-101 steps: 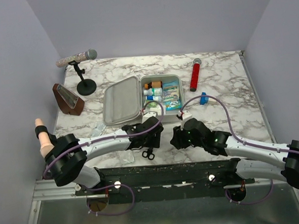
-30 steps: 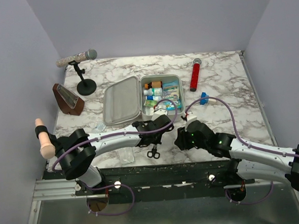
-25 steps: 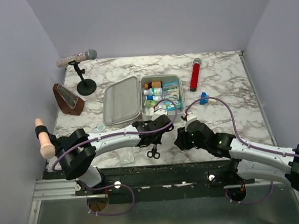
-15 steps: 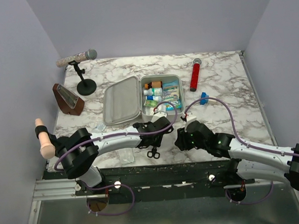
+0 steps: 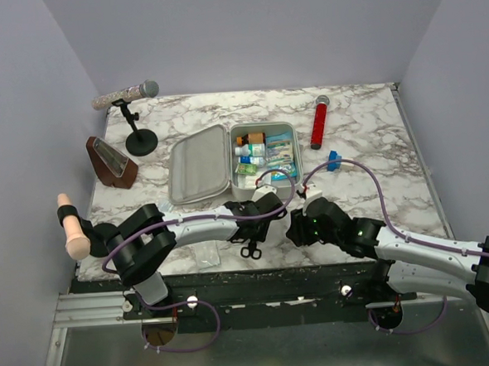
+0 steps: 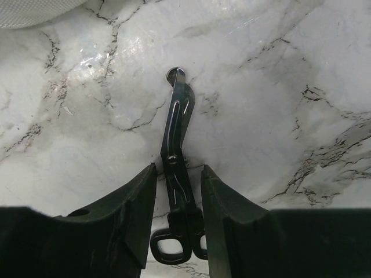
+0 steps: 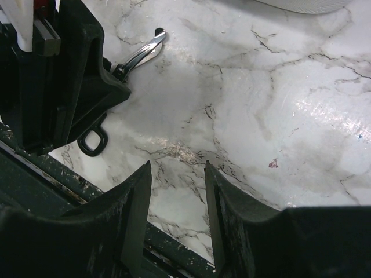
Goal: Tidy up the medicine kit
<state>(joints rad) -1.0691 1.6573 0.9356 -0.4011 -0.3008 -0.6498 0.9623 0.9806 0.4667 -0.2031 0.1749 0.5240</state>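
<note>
Straddling the scissors (image 6: 175,127) on the table (image 7: 278,87), the left gripper (image 6: 177,171) has its 2 jaws parted on either side of the pivot, likely lined up for a pinch. The right gripper (image 7: 177,168) hovers alongside, jaws apart and empty. The medicine kit (image 5: 198,163) lies open behind both, ready to receive them.

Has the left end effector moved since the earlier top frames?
Yes. The left end effector has lowered toward the table. It is now open astride the scissors.
</note>
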